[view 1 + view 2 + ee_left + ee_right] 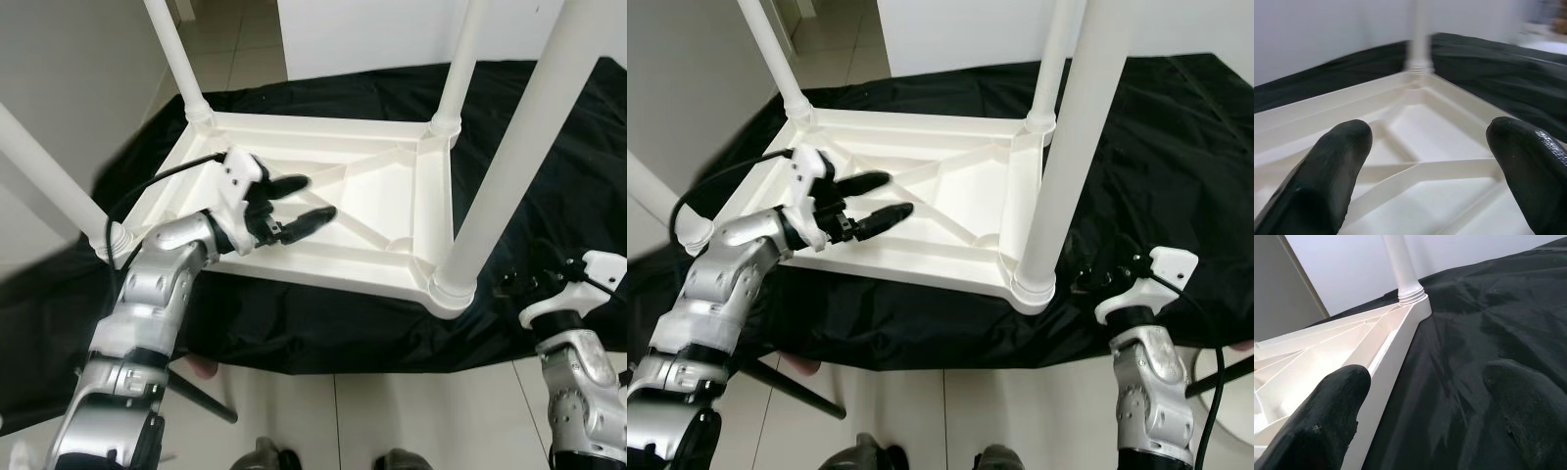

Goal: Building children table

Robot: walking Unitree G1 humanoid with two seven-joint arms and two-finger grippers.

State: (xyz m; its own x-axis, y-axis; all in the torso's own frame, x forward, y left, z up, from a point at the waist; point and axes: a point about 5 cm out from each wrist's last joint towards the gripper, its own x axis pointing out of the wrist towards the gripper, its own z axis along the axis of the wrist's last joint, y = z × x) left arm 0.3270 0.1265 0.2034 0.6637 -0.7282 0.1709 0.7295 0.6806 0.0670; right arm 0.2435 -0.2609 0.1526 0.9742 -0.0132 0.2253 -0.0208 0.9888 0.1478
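A white plastic table (392,211) lies upside down on a crumpled black cloth (549,176) spread over a raised work table; its smooth rectangular underside is ribbed with raised diagonal braces that cross inside a rim; four round tubular legs (495,186) stand up from ringed sockets at the corners, one per corner; the left gripper (299,204) hovers above the tray-like underside near its left side, its two rounded matte black fingers (1327,181) spread apart and holding nothing; the right gripper (1104,275) sits low over the cloth just beside the table's near right corner, fingers (1528,406) likewise parted and empty.
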